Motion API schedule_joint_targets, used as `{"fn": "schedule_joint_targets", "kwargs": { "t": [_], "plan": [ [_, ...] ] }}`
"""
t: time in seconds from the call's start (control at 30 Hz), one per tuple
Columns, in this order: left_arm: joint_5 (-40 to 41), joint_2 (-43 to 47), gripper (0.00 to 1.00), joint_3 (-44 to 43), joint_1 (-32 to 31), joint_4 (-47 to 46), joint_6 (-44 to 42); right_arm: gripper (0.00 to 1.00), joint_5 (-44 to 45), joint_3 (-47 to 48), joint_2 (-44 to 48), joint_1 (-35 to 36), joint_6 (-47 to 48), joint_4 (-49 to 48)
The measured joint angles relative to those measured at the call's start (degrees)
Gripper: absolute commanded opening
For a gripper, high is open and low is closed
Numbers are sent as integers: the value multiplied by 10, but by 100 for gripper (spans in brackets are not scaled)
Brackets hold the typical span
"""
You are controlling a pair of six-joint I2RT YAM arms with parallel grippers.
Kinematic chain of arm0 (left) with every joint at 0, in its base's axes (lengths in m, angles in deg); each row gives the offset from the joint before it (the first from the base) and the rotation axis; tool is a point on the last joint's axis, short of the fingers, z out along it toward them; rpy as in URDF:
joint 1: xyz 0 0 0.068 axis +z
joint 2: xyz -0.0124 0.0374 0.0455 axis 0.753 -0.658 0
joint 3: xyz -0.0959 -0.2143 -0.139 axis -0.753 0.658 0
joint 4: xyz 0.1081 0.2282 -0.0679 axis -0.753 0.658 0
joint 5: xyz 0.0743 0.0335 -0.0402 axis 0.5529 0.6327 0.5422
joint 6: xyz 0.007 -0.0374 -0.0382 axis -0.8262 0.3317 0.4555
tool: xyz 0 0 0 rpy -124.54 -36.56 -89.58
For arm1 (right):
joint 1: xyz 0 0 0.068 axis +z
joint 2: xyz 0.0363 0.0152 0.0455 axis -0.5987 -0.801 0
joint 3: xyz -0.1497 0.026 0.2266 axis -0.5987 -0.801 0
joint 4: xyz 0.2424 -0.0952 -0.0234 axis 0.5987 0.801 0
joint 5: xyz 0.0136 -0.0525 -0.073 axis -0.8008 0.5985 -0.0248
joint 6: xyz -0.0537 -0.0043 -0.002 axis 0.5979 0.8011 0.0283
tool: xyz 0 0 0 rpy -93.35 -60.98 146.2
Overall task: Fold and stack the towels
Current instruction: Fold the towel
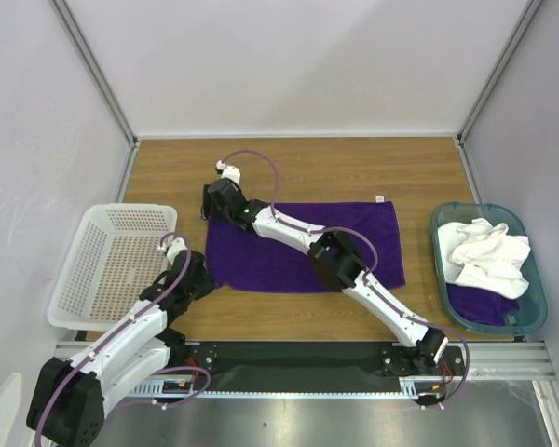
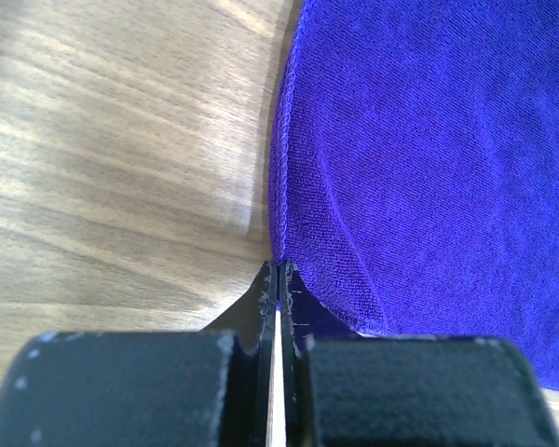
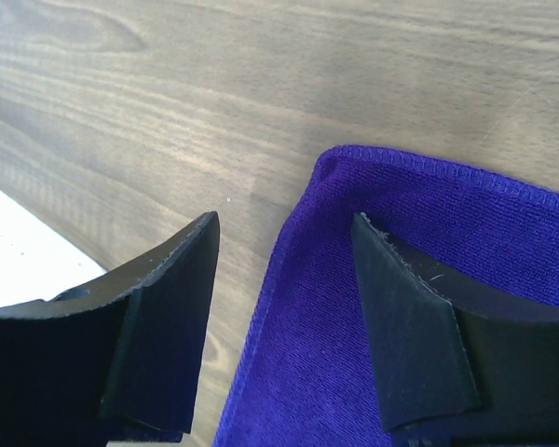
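Observation:
A deep-purple towel point(image 1: 298, 244) lies spread flat on the wooden table, with a small white tag point(image 1: 379, 198) at its far right corner. My left gripper point(image 1: 208, 279) sits at the towel's near left corner. In the left wrist view that gripper point(image 2: 278, 270) is shut, pinching the hem of the towel point(image 2: 429, 158). My right gripper point(image 1: 211, 207) is at the far left corner. In the right wrist view it point(image 3: 284, 223) stands open astride the towel's edge point(image 3: 354, 372), one finger over bare wood, the other over cloth. A white towel point(image 1: 489, 256) lies crumpled on another purple towel point(image 1: 480, 305).
The teal bin point(image 1: 537, 279) holding those two towels stands at the right edge of the table. A white perforated basket point(image 1: 112, 265) stands at the left, close beside my left arm. Grey walls close the table in on three sides.

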Motion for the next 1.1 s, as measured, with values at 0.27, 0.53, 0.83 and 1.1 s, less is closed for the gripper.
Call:
{"fn": "schedule_joint_targets", "kwargs": {
  "t": [0.27, 0.53, 0.83, 1.1],
  "plan": [
    [-10, 2, 0, 2, 0, -8, -6, 56, 40, 21, -19, 16, 9, -14],
    [-11, 13, 0, 7, 0, -9, -9, 37, 57, 27, -27, 18, 14, -13],
    [-12, 17, 0, 8, 0, -9, -9, 19, 60, 28, -29, 17, 17, -11],
    [-12, 59, 0, 20, 0, -9, -10, 9, 18, -5, -12, 14, 19, -30]
  ]
}}
